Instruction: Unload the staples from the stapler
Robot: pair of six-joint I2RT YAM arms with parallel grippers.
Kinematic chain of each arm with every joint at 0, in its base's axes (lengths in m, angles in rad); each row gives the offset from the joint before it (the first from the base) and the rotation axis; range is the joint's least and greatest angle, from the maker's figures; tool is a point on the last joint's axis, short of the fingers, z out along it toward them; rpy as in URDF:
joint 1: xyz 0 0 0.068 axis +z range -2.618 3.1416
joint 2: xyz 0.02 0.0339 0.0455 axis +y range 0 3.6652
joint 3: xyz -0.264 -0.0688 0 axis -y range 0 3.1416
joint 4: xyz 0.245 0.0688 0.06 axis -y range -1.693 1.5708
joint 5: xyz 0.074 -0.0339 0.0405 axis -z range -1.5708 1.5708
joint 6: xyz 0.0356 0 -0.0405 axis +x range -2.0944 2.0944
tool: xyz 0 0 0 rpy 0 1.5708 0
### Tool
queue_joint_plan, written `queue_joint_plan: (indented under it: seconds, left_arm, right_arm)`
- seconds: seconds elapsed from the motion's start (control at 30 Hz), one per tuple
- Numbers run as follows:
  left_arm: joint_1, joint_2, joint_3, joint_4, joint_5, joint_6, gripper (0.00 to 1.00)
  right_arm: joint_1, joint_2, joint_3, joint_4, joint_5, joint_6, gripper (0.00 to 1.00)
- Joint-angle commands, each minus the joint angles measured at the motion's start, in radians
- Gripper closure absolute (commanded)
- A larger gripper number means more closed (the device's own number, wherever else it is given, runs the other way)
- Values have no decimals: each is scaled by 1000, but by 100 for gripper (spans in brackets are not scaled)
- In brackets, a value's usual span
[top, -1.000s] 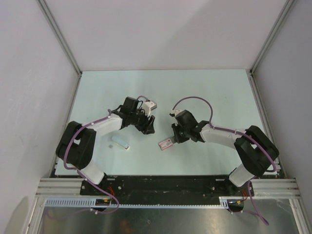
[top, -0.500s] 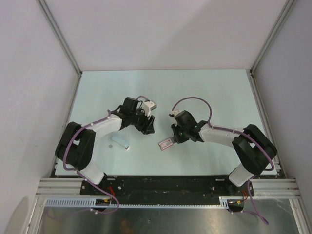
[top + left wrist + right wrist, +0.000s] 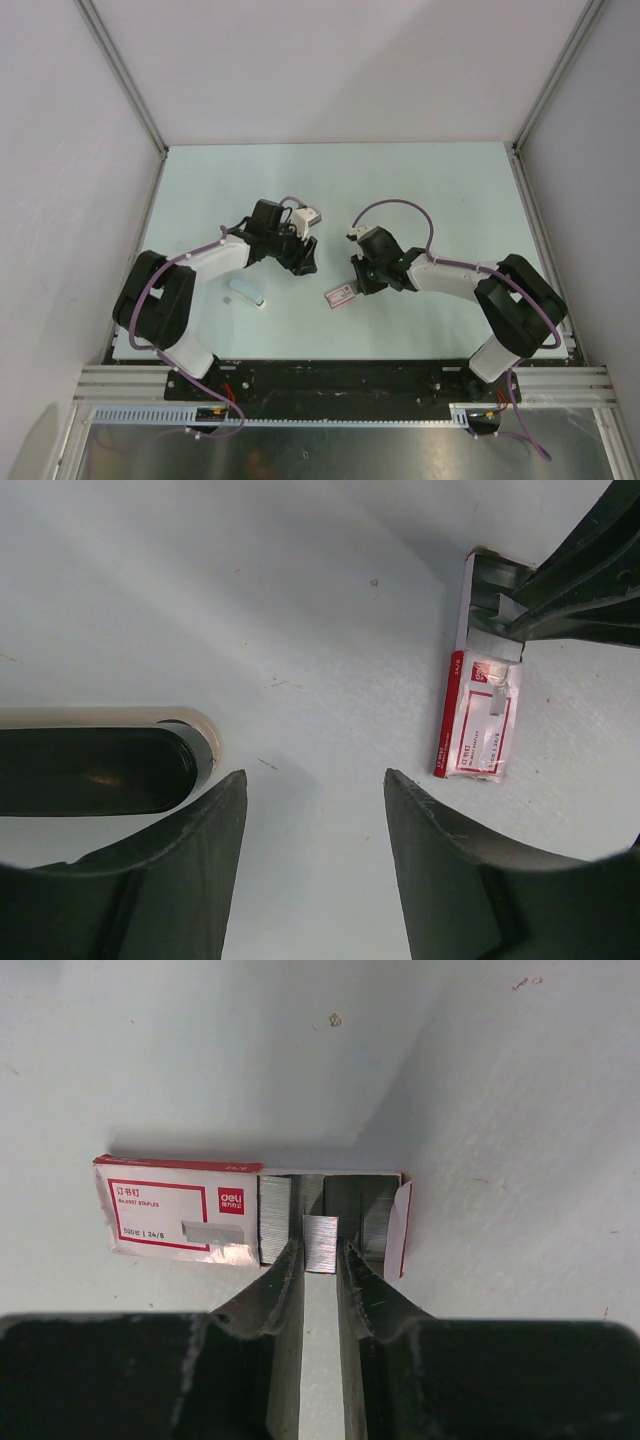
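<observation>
Our right gripper (image 3: 320, 1256) holds staples (image 3: 320, 1236) at the box (image 3: 170, 1215) mouth, its fingers (image 3: 278, 1295) hiding part; left gripper (image 3: 312, 802), near box, stands wide.

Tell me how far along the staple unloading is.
Done: the staple box lies with one end open. In hand: the right gripper pinches a staple strip at the box mouth, with other strips inside. The left gripper is open and empty. To do: release the strip. I can't tell whether more staples remain to unload.
</observation>
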Motion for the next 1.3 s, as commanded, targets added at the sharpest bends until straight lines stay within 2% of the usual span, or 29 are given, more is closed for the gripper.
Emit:
queue_joint_plan:
  seconds: [0.0, 0.33, 0.6, 1.27]
  left_arm:
    - [-5, -41, -8, 24, 9, 55, 38]
    - [-5, -42, -9, 24, 11, 57, 38]
    - [-5, -43, -9, 23, 10, 57, 38]
    - [-5, -48, -14, 25, 13, 57, 38]
  right_arm:
    - [7, 4, 41, 29, 8, -12, 97]
    - [10, 7, 54, 27, 11, -16, 96]
    - [15, 5, 58, 10, 19, -18, 83]
    - [18, -5, 58, -19, 33, -21, 80]
